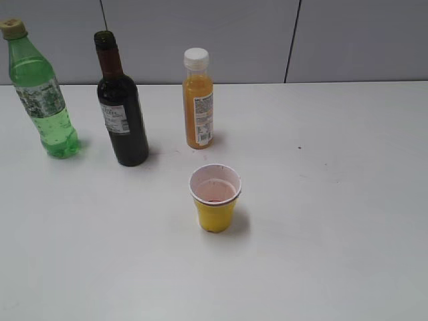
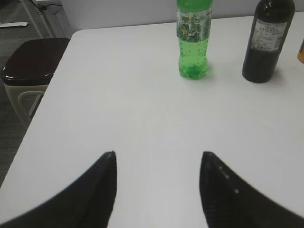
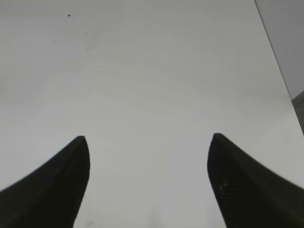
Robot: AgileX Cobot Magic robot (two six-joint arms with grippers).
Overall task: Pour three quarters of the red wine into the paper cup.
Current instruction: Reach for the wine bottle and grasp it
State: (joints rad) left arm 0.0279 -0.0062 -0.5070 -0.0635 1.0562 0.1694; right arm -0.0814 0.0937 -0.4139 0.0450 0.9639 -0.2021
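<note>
The dark green wine bottle [image 1: 122, 107] with its dark red wine stands upright at the back left, uncapped; it also shows in the left wrist view [image 2: 267, 40] at the top right. The yellow paper cup [image 1: 215, 197] stands in front of it, nearer the middle, with pinkish stains inside. My left gripper [image 2: 157, 156] is open and empty over bare table, well short of the bottles. My right gripper [image 3: 148, 138] is open and empty over bare table. Neither gripper shows in the exterior view.
A light green soda bottle [image 1: 41, 90] stands at the far left, also in the left wrist view [image 2: 193, 38]. An orange juice bottle [image 1: 198, 100] with a white cap stands behind the cup. A dark-seated stool [image 2: 28, 61] sits beyond the table's left edge.
</note>
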